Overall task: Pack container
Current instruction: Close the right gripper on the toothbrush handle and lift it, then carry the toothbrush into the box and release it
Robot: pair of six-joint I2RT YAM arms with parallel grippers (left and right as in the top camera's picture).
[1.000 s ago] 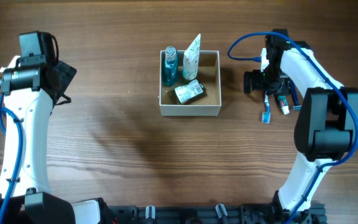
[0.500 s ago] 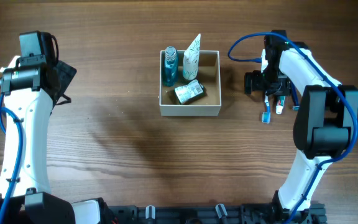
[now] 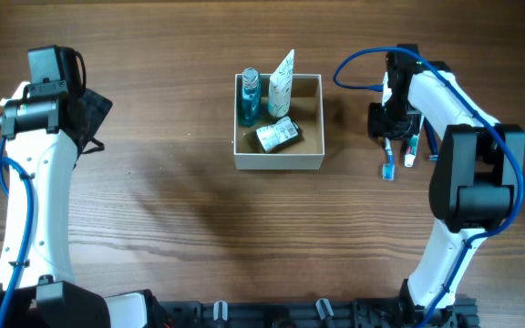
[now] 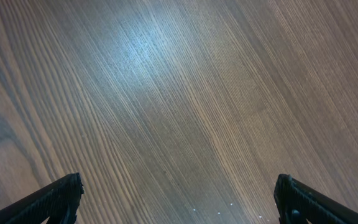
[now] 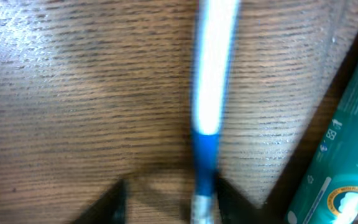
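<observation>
Left gripper (image 4: 179,202): fingers wide apart over bare table (image 4: 179,93), parked well off at 9 o'clock of the container (image 3: 278,162).

Container: mid-table, holding a blue bottle (image 3: 249,96), a white tube (image 3: 283,80) and a wrapped item (image 3: 278,134).

Right gripper (image 5: 173,196): at the container's 3 o'clock, fingers apart, straddling a blurred toothbrush (image 5: 209,81). A toothpaste tube (image 5: 337,155) lies just beside.

Step, as judged: picking up the toothbrush. Next: clamp the handle, lift, carry toward 9 o'clock.

The desk (image 3: 199,228) is brown wood with long thin lines in it. A bright patch (image 4: 148,37) of light shines on the wood. A black bar (image 3: 272,314) runs along its near edge.
</observation>
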